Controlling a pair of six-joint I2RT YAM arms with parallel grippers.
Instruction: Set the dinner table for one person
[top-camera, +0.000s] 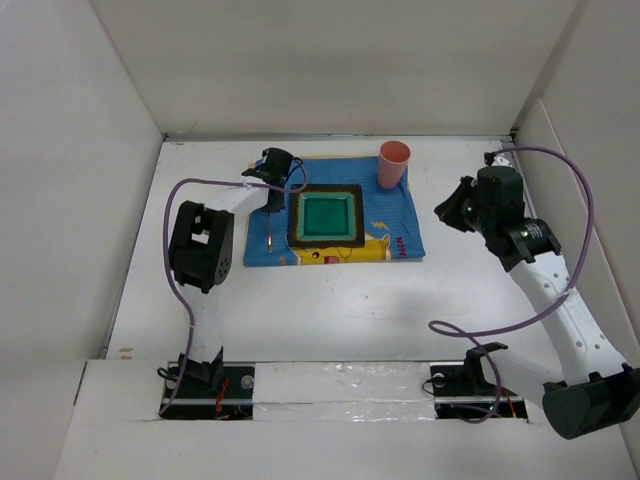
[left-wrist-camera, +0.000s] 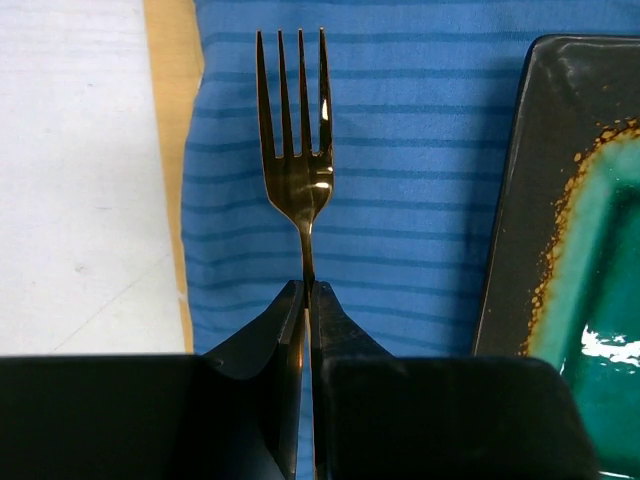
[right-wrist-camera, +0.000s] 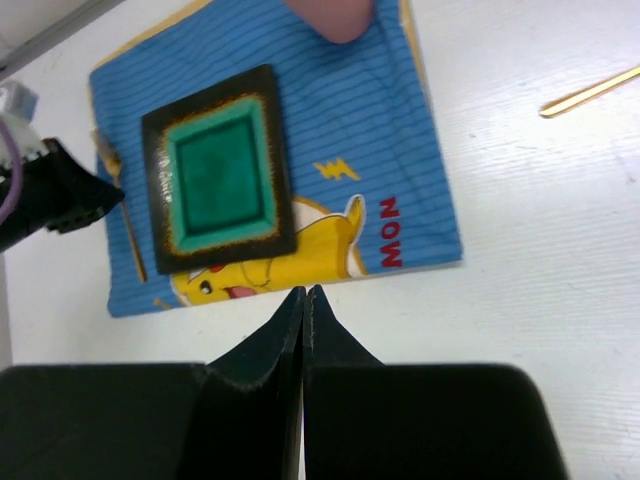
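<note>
Item, dinner table (top-camera: 330, 310): broad white top carrying one place setting, partly laid. Item, blue striped cartoon mat (top-camera: 400, 225): flat at the far middle of the table. Item, square dark plate (top-camera: 328, 217) with a teal well: on the mat, roughly central. Item, pink cup (top-camera: 393, 165): upright at the mat's far right corner. Item, gold fork (left-wrist-camera: 300, 180): over the mat's left strip, just left of the plate and apart from it, tines pointing away from the fingers; whether it rests on the cloth cannot be told. Item, left gripper (left-wrist-camera: 307, 290): fingers clamped on the fork's handle. Item, right gripper (right-wrist-camera: 303, 300): fingers pressed together on nothing, raised over the bare table to the right of the mat. Item, slim gold piece (right-wrist-camera: 590, 92): on bare table right of the mat, well apart from it, kind unclear. Status, as judged: mat, plate and cup placed; fork at its spot but not released; the gold piece probably left to bring beside the plate.
</note>
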